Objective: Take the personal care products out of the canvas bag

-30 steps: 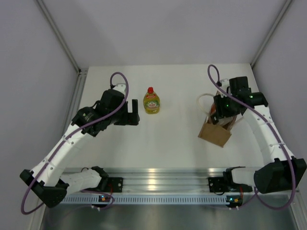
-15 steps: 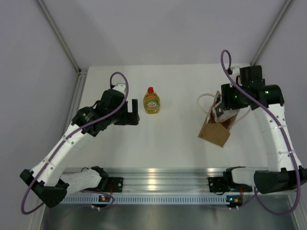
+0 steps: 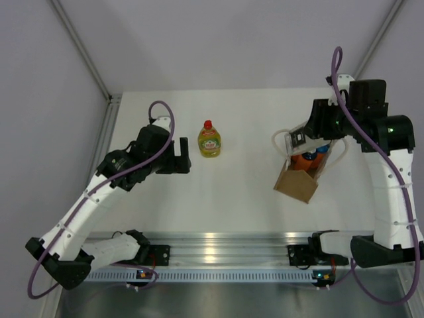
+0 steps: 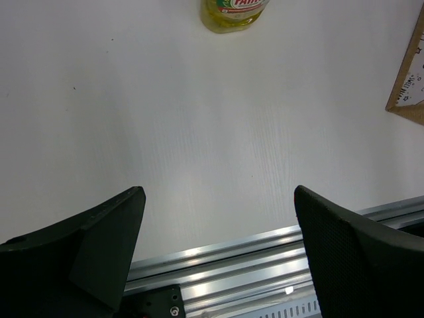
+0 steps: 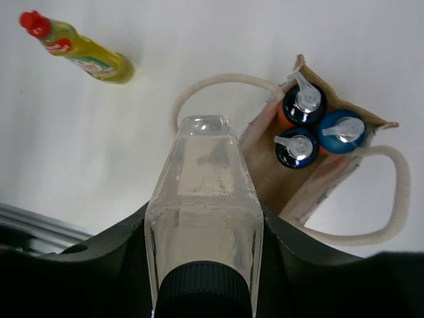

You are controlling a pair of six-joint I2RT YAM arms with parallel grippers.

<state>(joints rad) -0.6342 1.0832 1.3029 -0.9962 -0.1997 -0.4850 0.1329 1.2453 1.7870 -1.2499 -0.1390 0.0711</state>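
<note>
Whitish rectangular bottle (image 5: 204, 199) clamped tight in right gripper (image 5: 204, 255) at dark-cap end, held above canvas bag (image 5: 265, 142). Inside bag: three orange bottles (image 5: 306, 106), upright (blue tops clustered close). Well left of bag, on table (image 3: 232, 199): yellow-green bottle (image 3: 209, 140). Further left of bag: left gripper (image 4: 217, 218), released, grasping nothing.

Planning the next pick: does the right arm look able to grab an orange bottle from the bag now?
Probably not yet: its pincer is shut on the whitish bottle. The three orange bottles stand uncovered in the open canvas bag.
</note>
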